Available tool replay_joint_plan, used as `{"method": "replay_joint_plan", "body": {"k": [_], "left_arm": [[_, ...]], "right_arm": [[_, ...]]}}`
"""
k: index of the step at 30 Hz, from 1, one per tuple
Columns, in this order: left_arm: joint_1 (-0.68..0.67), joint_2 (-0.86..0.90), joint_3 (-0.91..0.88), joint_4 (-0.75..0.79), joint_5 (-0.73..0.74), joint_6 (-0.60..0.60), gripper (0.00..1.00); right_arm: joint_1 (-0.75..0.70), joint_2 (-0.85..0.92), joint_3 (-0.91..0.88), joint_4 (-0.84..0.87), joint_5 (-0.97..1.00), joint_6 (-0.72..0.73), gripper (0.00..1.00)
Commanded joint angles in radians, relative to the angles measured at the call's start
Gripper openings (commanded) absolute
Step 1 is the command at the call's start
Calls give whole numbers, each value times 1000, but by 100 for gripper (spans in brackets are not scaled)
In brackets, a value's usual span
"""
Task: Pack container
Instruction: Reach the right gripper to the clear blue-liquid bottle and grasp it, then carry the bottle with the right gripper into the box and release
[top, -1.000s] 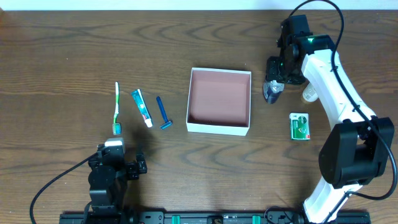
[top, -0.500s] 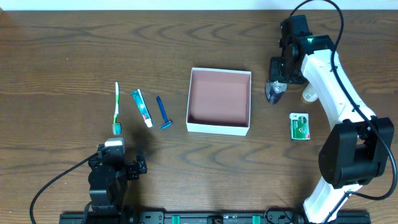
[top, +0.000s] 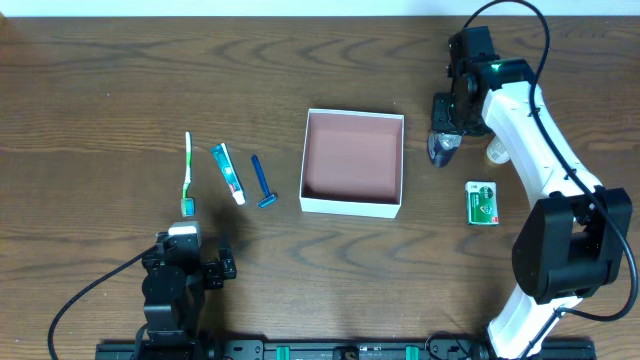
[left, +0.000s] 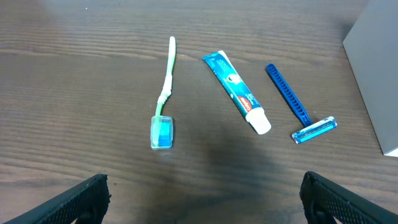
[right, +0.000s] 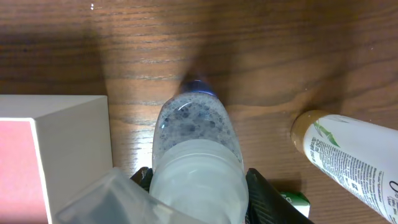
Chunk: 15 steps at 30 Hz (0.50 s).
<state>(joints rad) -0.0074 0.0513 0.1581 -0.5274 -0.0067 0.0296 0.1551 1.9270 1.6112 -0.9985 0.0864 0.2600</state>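
Observation:
The container (top: 352, 204) is a shallow square box with white walls and a pink-brown inside at the table's middle; its corner shows in the right wrist view (right: 68, 143). My right gripper (top: 445, 128) is shut on a small clear bottle with a frosted cap (right: 196, 162) (top: 440, 148), held just right of the container. My left gripper (top: 190, 268) is open and empty near the front edge, its fingers wide apart in the left wrist view (left: 205, 199). A toothbrush (top: 187, 172), toothpaste tube (top: 228, 172) and blue razor (top: 262, 182) lie left of the container.
A white tube with a tan cap (top: 497, 150) lies right of my right gripper, also in the right wrist view (right: 354, 149). A green soap box (top: 482, 203) lies nearer the front right. The toothbrush (left: 165, 93), toothpaste (left: 237, 93) and razor (left: 297, 106) lie ahead of my left gripper.
My right gripper with the bottle has shifted very slightly; otherwise nothing has visibly moved.

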Motion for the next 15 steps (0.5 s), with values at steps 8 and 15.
{"method": "replay_joint_plan", "body": {"k": [8, 15], "left_arm": [[5, -2, -14, -1, -1, -2, 98], [5, -2, -14, -1, -1, -1, 98]], "right_arm": [[69, -92, 160, -180, 11, 24, 16], [219, -222, 329, -267, 11, 98, 12]]}}
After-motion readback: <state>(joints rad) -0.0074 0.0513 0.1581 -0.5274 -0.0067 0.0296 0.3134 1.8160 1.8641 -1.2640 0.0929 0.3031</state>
